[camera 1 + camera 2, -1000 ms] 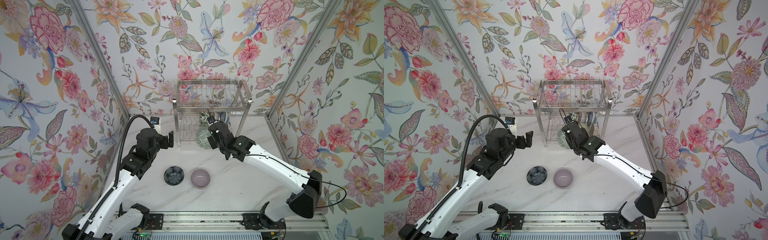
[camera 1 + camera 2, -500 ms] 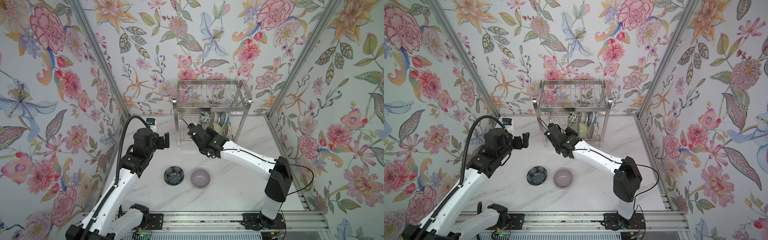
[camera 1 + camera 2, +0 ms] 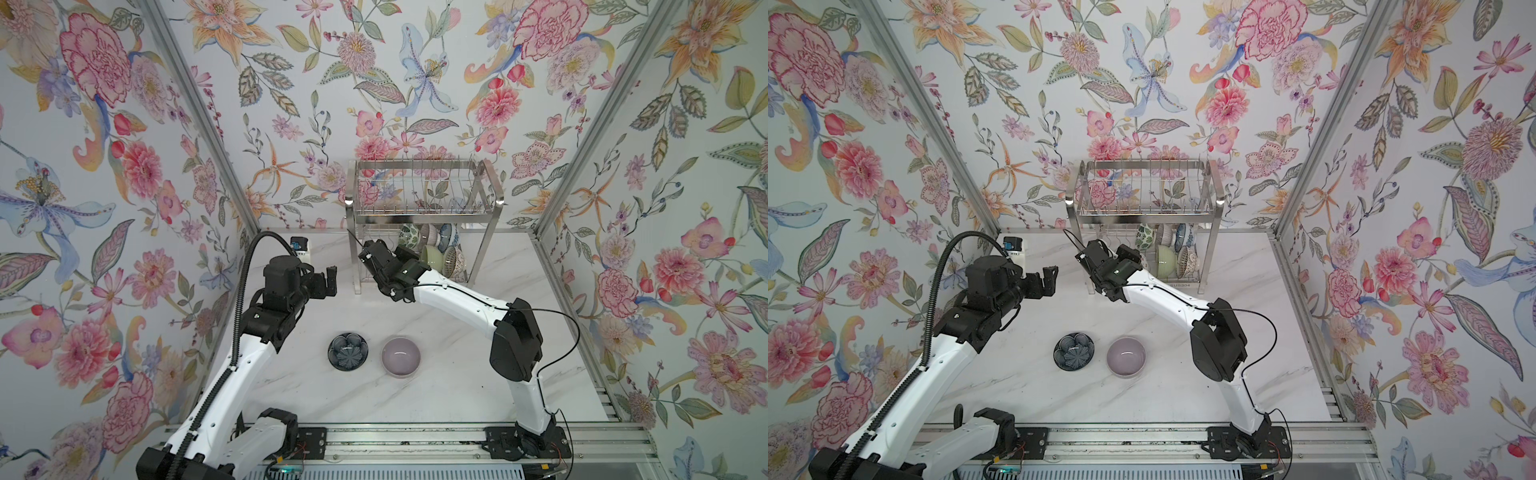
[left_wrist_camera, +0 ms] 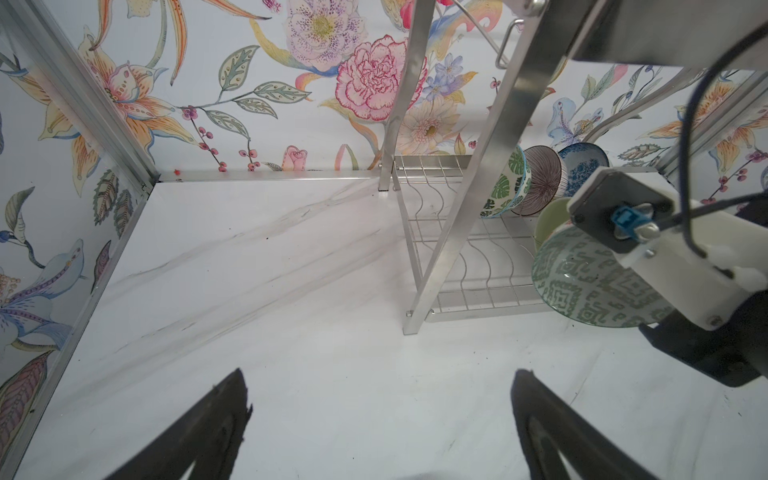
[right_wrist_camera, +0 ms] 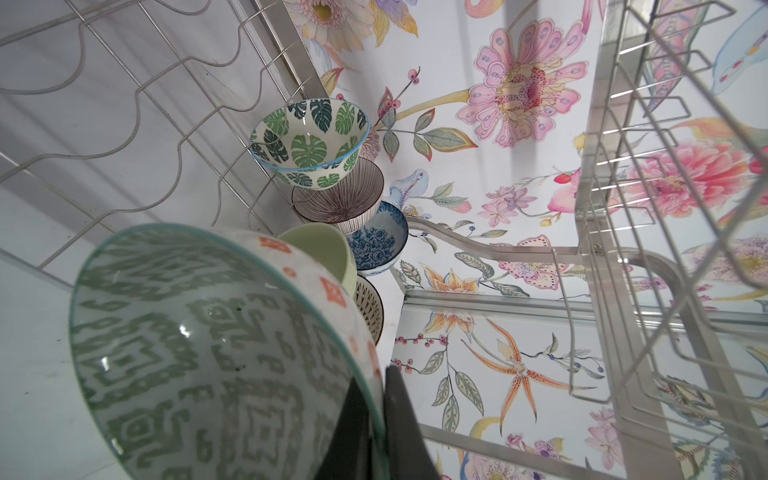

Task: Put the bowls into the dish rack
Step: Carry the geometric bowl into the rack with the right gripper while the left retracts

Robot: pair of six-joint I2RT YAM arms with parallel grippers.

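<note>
Green-patterned bowl (image 5: 199, 353) is clenched by its rim in my right hand (image 5: 379, 386) at the rack's (image 5: 137, 95) lower shelf, so I'd slot it upright beside the plain bowl (image 5: 326, 253); left hand (image 4: 380, 386) hangs released.

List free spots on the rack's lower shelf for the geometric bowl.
Lower shelf: bare wire from the left legs up to the leaf-print bowl and green bowl. Its right end is crowded: five bowls packed in two rows. Upper tier looks empty. The right tool holds the geometric bowl near the green bowl.
</note>
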